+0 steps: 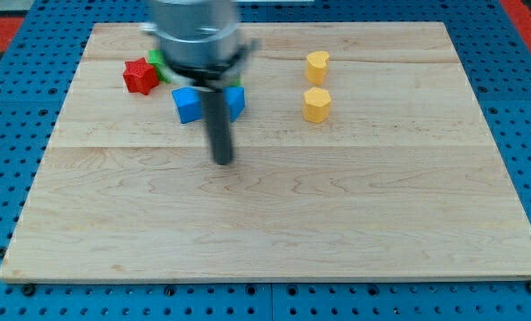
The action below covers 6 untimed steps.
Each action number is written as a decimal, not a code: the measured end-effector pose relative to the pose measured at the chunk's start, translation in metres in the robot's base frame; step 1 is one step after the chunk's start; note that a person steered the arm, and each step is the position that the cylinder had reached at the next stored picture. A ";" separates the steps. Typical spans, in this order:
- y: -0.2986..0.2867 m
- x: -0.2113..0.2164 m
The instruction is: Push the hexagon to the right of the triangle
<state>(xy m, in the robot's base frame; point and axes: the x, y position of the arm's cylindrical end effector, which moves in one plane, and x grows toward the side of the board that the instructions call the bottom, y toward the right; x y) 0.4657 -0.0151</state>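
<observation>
A yellow hexagon block [316,104] lies right of the board's middle near the view's top. A second yellow block [316,66], heart-like in shape, lies just above it. Two blue blocks sit left of them: one [187,104] left of the rod, and one [236,101], partly hidden by the rod, which may be the triangle. My tip [223,160] is moving low over the board below the blue blocks and well to the left of and below the yellow hexagon, touching no block.
A red block [141,77] and a green block [156,62], mostly hidden by the arm, sit at the upper left. The wooden board [274,223] lies on a blue pegboard surface [7,107].
</observation>
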 end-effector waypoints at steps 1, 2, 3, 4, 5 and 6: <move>0.083 -0.022; 0.110 -0.050; 0.092 -0.067; 0.108 -0.066; 0.124 -0.085; 0.087 -0.100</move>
